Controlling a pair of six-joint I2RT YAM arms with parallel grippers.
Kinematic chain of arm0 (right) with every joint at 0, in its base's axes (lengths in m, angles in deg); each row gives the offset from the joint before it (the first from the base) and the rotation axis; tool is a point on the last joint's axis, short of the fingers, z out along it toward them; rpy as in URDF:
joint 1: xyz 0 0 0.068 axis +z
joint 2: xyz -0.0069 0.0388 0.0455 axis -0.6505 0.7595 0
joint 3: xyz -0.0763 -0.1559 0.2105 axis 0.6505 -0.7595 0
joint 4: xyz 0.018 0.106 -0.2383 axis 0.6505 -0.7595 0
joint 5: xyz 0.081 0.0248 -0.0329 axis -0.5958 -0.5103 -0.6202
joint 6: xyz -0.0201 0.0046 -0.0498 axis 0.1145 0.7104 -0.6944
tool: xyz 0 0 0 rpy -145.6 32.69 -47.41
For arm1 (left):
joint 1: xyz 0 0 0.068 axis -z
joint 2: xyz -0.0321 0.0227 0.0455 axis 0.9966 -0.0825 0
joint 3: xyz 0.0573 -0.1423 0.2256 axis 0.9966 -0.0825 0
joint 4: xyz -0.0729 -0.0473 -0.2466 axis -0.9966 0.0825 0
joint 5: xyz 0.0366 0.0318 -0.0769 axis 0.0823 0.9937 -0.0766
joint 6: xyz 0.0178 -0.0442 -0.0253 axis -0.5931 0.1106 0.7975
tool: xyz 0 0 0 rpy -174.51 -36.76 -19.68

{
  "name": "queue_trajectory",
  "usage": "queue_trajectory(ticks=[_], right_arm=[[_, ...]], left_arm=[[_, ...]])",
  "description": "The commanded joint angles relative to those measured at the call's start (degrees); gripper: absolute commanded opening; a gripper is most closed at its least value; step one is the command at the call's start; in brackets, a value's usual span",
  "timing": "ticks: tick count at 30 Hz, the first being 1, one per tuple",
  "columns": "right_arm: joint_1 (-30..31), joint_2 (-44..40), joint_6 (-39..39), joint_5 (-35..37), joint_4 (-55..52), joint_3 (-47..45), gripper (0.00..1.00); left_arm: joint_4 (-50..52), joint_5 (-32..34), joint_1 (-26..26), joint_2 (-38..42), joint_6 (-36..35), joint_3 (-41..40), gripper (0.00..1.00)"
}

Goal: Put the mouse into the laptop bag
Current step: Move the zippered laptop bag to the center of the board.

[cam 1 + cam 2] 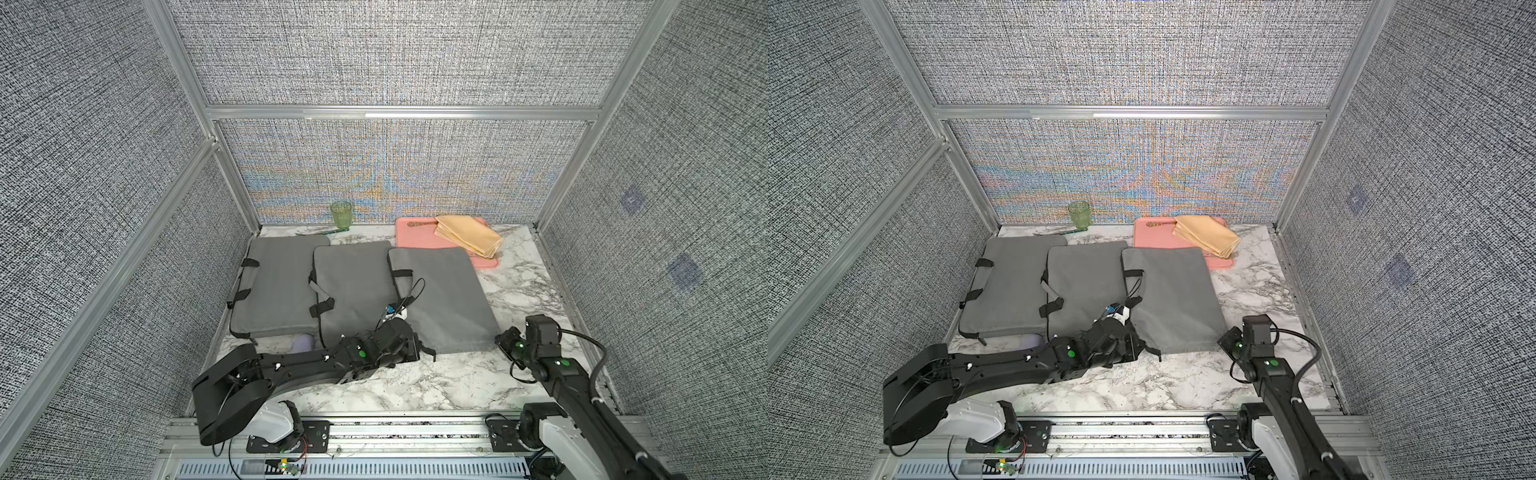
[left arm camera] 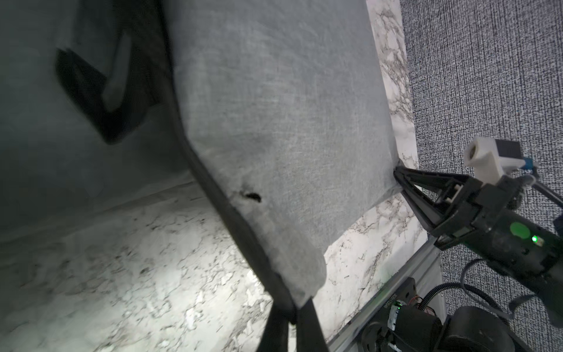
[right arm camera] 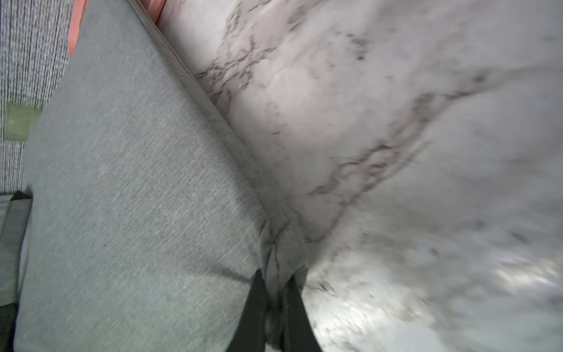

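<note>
Three grey padded bags lie side by side, and both grippers hold the rightmost one, the laptop bag (image 1: 440, 299) (image 1: 1171, 299). My left gripper (image 2: 292, 317) is shut on its near left corner, pinching the black edge strip; in a top view the left gripper (image 1: 417, 349) sits low at that corner. My right gripper (image 3: 275, 283) (image 1: 500, 338) is shut on the bunched near right corner. The lavender mouse (image 1: 302, 343) (image 1: 1032, 341) rests on the marble by the near edge of the left bag, half hidden behind the left arm.
The two other grey bags (image 1: 278, 286) (image 1: 353, 286) have black strap handles. A green cup (image 1: 340, 215) stands at the back wall. A pink tray (image 1: 409, 243) at the back right carries a folded yellow cloth (image 1: 467, 240). Fabric walls close in three sides.
</note>
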Motion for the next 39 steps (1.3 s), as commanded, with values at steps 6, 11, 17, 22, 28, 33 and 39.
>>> queue_trajectory(ticks=[6, 11, 17, 22, 28, 33, 39], right_arm=[[-4.45, -20.35, 2.17, 9.70, -28.49, 3.59, 0.00], [-9.41, -17.79, 1.71, 9.81, -32.24, 6.69, 0.00], [-17.24, -16.67, -0.70, 7.42, -32.61, 8.87, 0.00], [-25.17, -11.96, -5.10, 4.47, -31.18, 12.18, 0.41], [-29.69, -6.24, -9.37, -0.34, -29.42, 17.19, 0.91], [-29.86, -2.15, -11.63, 2.99, -31.33, 22.94, 0.99], [-36.49, 5.10, -12.30, 3.98, -30.43, 27.76, 0.99]], left_arm=[[-7.39, -12.59, 0.19, -15.52, -0.94, 12.39, 0.00], [-8.05, -15.13, 2.67, -24.70, -0.55, 21.29, 0.00], [-6.23, -18.26, 4.99, -34.77, -0.40, 33.57, 0.00], [-3.66, -19.61, 7.51, -41.66, -0.61, 43.87, 0.00], [-2.54, -20.08, 8.69, -44.78, -0.78, 48.50, 0.00], [-1.34, -18.41, 8.65, -43.31, -2.24, 47.96, 0.00], [-2.98, -17.82, 8.65, -43.11, -1.64, 46.33, 0.00]])
